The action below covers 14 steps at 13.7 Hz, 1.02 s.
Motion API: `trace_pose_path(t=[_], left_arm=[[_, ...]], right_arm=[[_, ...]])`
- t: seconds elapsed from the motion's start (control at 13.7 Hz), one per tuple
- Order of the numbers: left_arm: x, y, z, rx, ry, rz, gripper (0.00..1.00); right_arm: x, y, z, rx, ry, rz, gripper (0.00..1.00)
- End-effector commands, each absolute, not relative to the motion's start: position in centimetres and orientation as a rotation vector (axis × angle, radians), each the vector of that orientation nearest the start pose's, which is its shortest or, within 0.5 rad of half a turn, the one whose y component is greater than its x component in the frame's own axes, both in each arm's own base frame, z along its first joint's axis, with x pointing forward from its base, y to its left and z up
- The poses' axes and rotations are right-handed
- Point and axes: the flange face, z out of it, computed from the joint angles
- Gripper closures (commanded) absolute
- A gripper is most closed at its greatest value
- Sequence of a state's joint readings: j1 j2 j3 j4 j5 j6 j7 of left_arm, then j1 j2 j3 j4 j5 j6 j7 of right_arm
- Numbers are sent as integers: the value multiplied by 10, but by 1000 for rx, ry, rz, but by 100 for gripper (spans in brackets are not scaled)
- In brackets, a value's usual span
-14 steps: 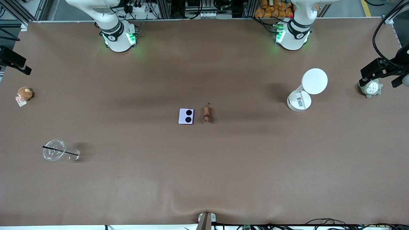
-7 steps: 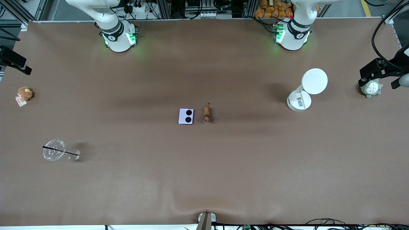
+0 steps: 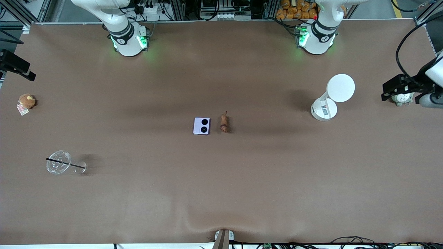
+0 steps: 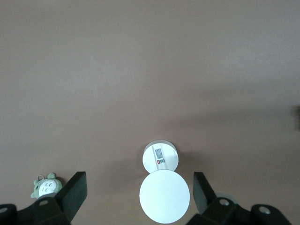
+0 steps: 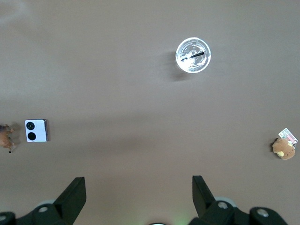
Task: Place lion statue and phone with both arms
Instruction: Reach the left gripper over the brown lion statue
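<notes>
1. Overhead, left wrist view: left gripper (image 4: pixel 138 180) spread wide, holding nothing, hung over the white pot (image 4: pixel 159 158) and its round disc (image 4: pixel 164 197), with the grey plush (image 4: pixel 46 186) near one finger. No phone in sight from here, only a dark sliver of the lion at the right edge.
2. Right wrist view: right gripper (image 5: pixel 138 183) likewise released and empty, high above bare table (image 5: pixel 140 93); arm apparently waiting. Phone (image 5: pixel 36 131) flat, camera circles up, lion (image 5: pixel 6 136) just beside it, not touching. Clear cup (image 5: pixel 193 55) and brown plush (image 5: pixel 282 147) well apart from both.
3. Front view, 12 o'clock toward the bases: phone (image 3: pixel 201 126) and lion (image 3: pixel 224 123) at mid-table, lion at 3 o'clock of the phone. Pot at 3 o'clock of the lion, grey plush at the same hour by the table end, under the left hand. Cup at 8 o'clock, brown plush at 9 o'clock.
4. Risks, as judged: narrow gap between the targets, so two hands descending together likely to crowd or clash. Lion small and slender, easily knocked over or nudged by a finger. Phone thin and flat, hard to pinch, liable to slide.
5. Obstacles: pot close to the left arm's path inward, worth clearing high. Nothing between the right arm and the phone.
</notes>
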State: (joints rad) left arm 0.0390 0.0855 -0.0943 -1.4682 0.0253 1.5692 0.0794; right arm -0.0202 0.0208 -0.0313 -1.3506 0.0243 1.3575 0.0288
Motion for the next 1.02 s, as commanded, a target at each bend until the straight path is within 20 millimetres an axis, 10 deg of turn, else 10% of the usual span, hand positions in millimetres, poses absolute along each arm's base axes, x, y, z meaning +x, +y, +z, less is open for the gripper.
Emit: trace_pose_path(t=[0.0, 0.95], left_arm=[[585, -32, 625, -3094, 243, -29, 0], [595, -71, 584, -3093, 337, 111, 0]], right_arm=[[534, -22, 699, -3112, 110, 23, 0], [534, -24, 699, -3112, 117, 23, 0]])
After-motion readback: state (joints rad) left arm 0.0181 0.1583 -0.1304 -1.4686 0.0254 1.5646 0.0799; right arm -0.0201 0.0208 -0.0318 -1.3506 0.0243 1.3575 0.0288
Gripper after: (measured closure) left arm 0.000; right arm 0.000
